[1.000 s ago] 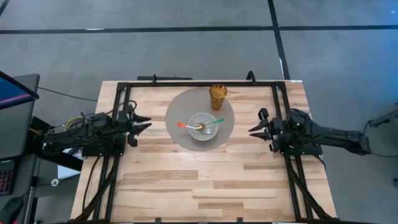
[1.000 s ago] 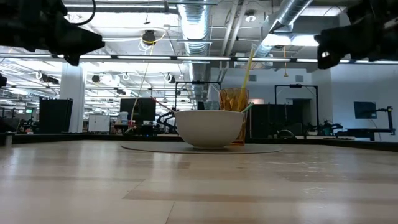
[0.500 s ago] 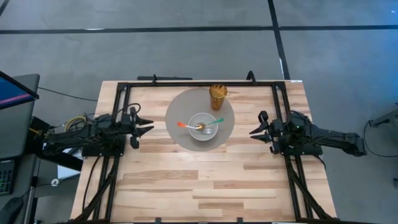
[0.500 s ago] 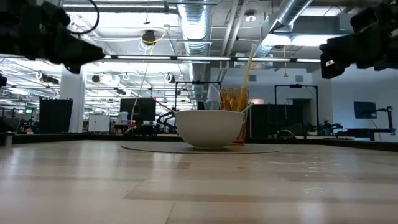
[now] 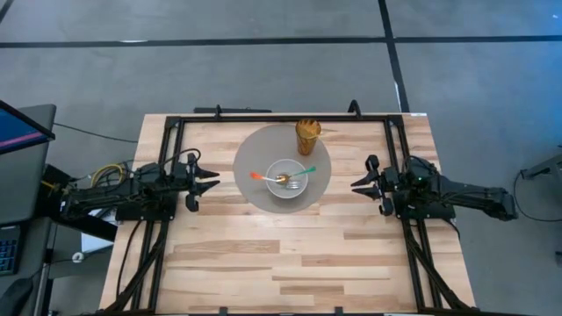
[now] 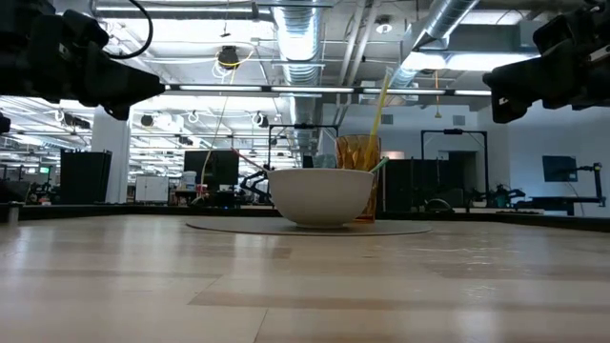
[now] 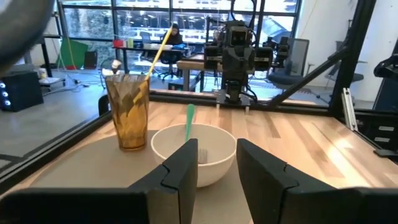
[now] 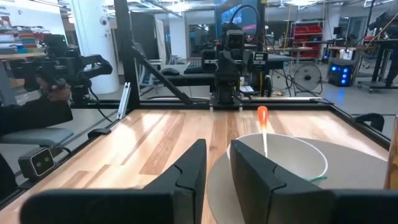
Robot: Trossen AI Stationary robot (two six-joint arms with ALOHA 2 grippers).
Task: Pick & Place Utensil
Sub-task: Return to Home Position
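My left pincer (image 5: 204, 178) and right pincer (image 5: 362, 184) hang slightly spread, empty, either side of the gray placemat (image 5: 255, 156) bearing the white bowl (image 5: 270, 186) and straw-holding yellow cup (image 5: 307, 136); I reckon a stray inward swing could topple that tall cup.

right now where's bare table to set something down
Bare: the half of the table beyond the gray placemat opposite the yellow cup, plus the gaps to the left gripper and right gripper. Crowded: the placemat, holding cup and white bowl.
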